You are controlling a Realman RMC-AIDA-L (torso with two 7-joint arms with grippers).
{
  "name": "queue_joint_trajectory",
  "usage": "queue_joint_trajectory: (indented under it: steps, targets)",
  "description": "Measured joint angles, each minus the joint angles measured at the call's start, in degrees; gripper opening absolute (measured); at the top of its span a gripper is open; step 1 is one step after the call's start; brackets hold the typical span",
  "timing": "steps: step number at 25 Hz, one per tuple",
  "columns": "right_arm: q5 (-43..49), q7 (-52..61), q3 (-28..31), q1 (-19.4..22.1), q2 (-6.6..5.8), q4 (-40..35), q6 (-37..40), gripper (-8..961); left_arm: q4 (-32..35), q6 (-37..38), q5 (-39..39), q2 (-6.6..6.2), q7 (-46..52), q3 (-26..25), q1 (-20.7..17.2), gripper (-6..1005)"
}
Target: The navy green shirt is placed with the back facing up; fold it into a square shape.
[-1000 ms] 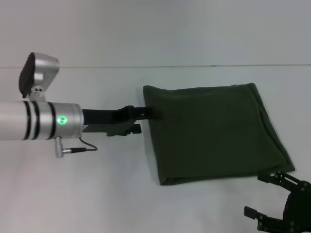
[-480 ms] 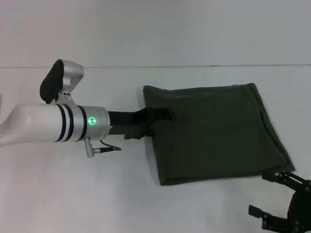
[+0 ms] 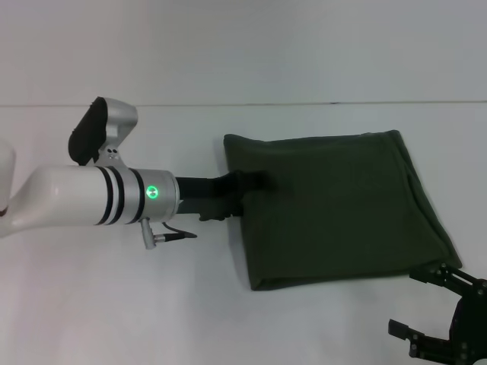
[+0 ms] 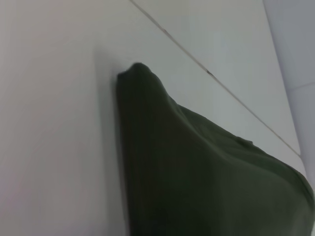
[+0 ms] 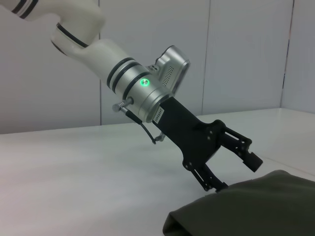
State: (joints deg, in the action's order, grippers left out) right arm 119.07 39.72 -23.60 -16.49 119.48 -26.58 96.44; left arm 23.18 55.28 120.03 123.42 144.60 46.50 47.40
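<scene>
Navy green shirt [image 3: 335, 209] lies on the white bench [image 3: 152, 304], already roughly square, toward 3 o'clock of centre. Left gripper [image 3: 255, 181] sits at its 9 o'clock edge, jaws apart, lower finger touching the hem. Right gripper [image 3: 437, 319] idles open at 5 o'clock. Risk: pinching only the top layer, dragging the stack askew.

Lab: bare white table [image 3: 228, 319], panelled wall [image 5: 236, 54].
</scene>
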Motion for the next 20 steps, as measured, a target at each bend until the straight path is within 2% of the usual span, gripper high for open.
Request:
queue_joint_trajectory:
  steps: [14, 20]
  targets:
    - [-0.15, 0.01, 0.22, -0.21, 0.16, 0.04, 0.84, 899, 0.46, -2.01, -1.89, 0.69, -2.33, 3.56, 0.36, 884]
    - [-0.13, 0.05, 0.28, -0.21, 0.14, 0.04, 1.25, 900, 0.74, -1.24, -2.0, 0.35, -2.53, 4.57, 0.27, 882]
